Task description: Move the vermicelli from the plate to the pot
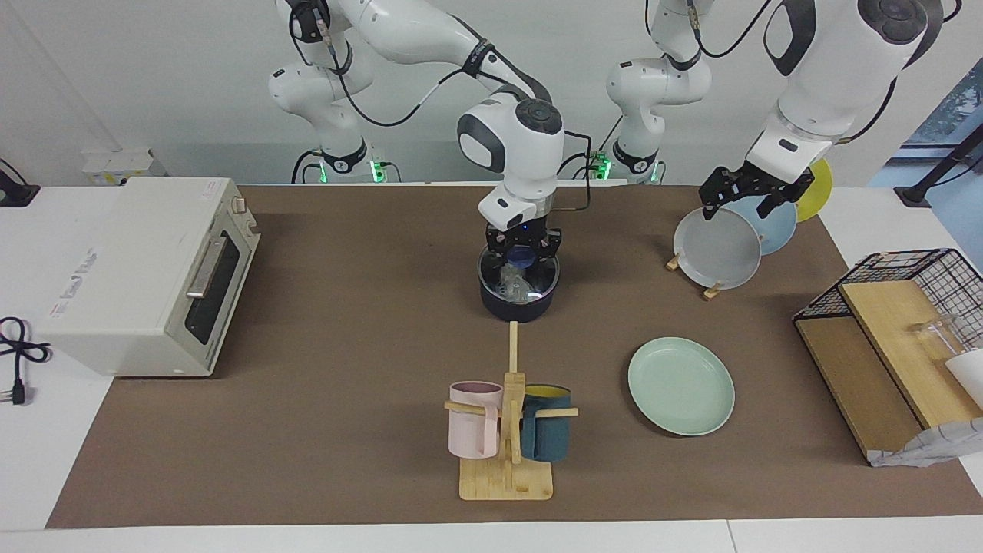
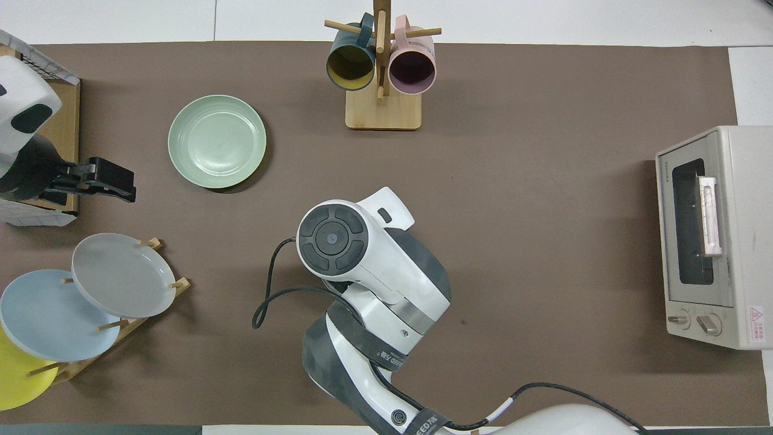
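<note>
The dark pot [image 1: 518, 306] stands mid-table with the whitish vermicelli [image 1: 516, 284] lying inside it. My right gripper [image 1: 524, 259] hangs straight down over the pot's rim on the robots' side. It is partly open, and the pot's blue handle [image 1: 524, 253] shows between its fingers. In the overhead view the right arm [image 2: 368, 266] hides both pot and vermicelli. The mint-green plate [image 1: 681, 385] [image 2: 217, 141] lies bare, farther from the robots and toward the left arm's end. My left gripper [image 1: 751, 201] [image 2: 112, 183] waits open above the plate rack.
A rack [image 1: 713, 290] holds grey [image 1: 716, 248], light blue and yellow plates upright. A wooden mug tree [image 1: 507, 445] carries a pink mug and a teal mug. A toaster oven [image 1: 146, 273] stands at the right arm's end, a wire basket [image 1: 906, 307] at the left arm's end.
</note>
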